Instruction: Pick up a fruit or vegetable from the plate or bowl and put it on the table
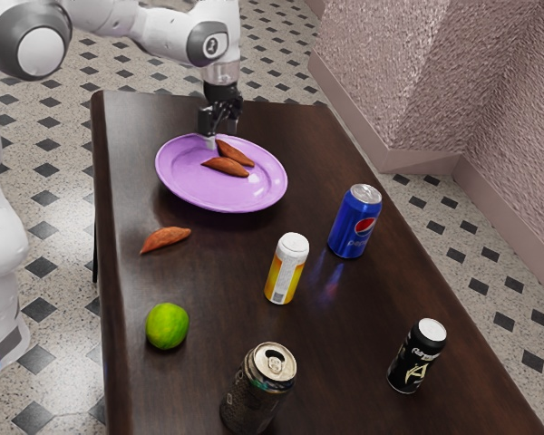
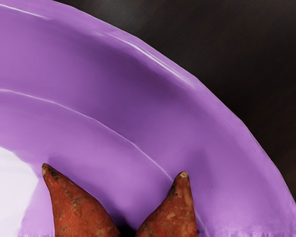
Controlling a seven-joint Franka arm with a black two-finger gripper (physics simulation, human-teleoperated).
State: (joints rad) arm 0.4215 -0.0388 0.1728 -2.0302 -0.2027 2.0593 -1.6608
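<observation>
Purple plate (image 1: 186,193) holds two sweet potatoes (image 1: 228,167), the table (image 1: 335,353) a third (image 1: 167,237).

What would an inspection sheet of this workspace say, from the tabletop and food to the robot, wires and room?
Surface: dark brown wooden table, with glossy reflections.
Job's things: purple plate holding two sweet potatoes, side by side.
Clutter: another sweet potato and a green lime on the table; a blue Pepsi can, a yellow-and-white bottle, a black can and an opened dark can, all upright.
Hand: the robot's black hand is low at the plate's edge, close to the sweet potatoes; whether it grips one, I cannot tell.
Cables: nothing seen.
Surroundings: speckled floor with dark diamonds; rough pinkish wall.
</observation>
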